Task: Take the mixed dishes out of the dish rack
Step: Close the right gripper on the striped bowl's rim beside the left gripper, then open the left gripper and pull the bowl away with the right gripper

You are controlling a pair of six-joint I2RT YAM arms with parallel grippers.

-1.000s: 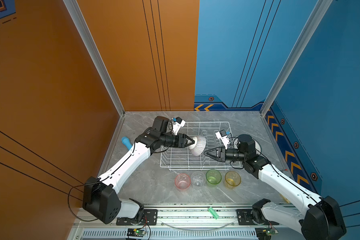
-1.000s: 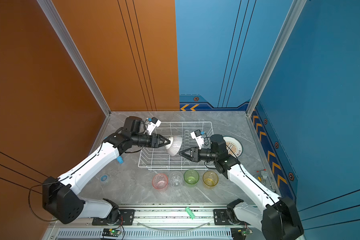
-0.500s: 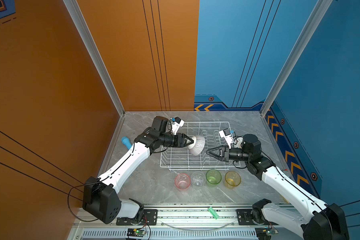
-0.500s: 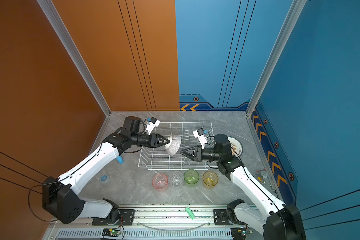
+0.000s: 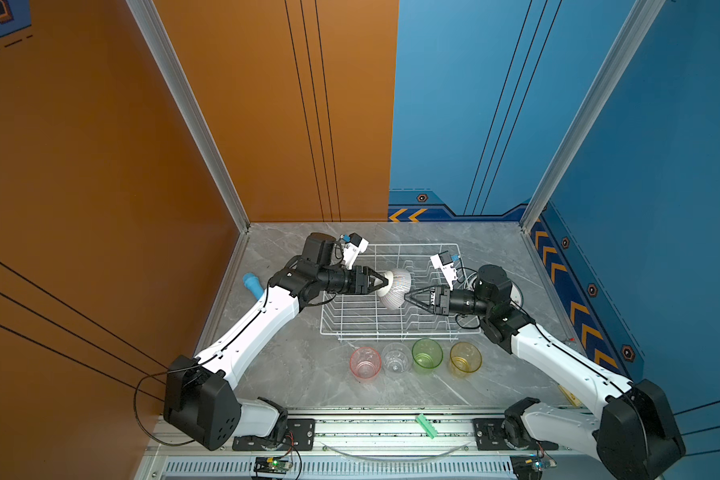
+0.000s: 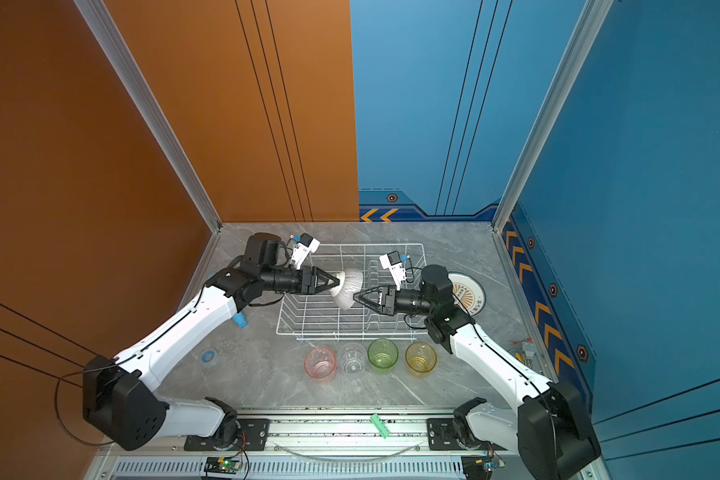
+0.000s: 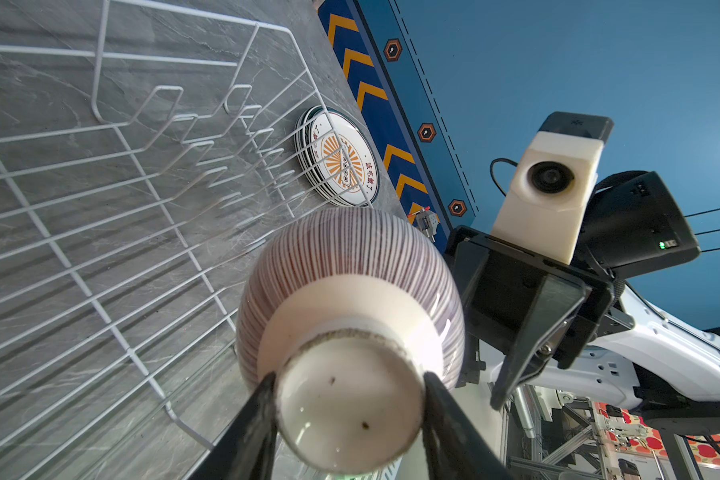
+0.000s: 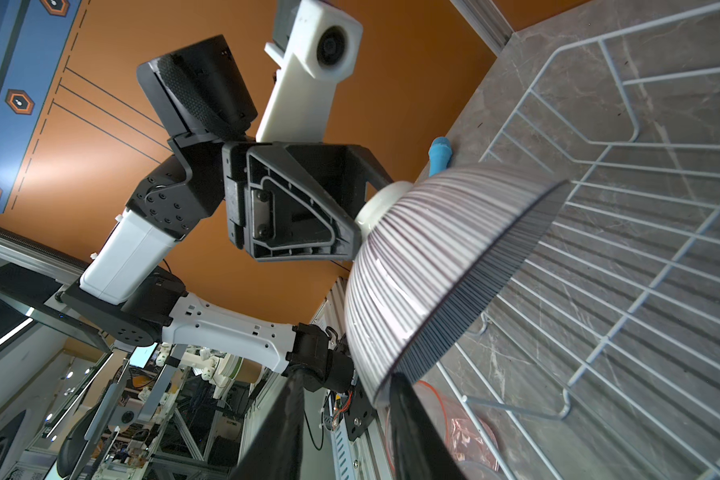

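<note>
The striped bowl [image 5: 396, 286] [image 6: 350, 286] hangs on its side above the dish rack [image 5: 362, 316] [image 6: 316, 320]. My left gripper [image 5: 385, 282] [image 6: 338, 284] [image 7: 350, 376] is shut on its white foot ring. My right gripper [image 5: 407, 296] [image 6: 355, 297] [image 8: 346, 376] is open at the bowl's [image 8: 445, 257] lower rim. One finger lies against the rim and the other stands apart outside the wall. In front of the rack stand the pink [image 5: 365, 362], clear [image 5: 395, 357], green [image 5: 427, 353] and yellow [image 5: 465, 357] tumblers. The plates [image 6: 470, 293] [image 7: 341, 158] are stacked right of the rack.
A light-blue cylinder [image 5: 252, 284] [image 8: 439, 153] lies by the left wall, under my left arm. A small blue ring [image 6: 209, 356] sits on the floor at the left. A green clip [image 5: 427, 426] rests on the front rail. Walls close in on three sides.
My right gripper has edged up and left to the bowl's rim. The left gripper and the bowl have stayed in place.
</note>
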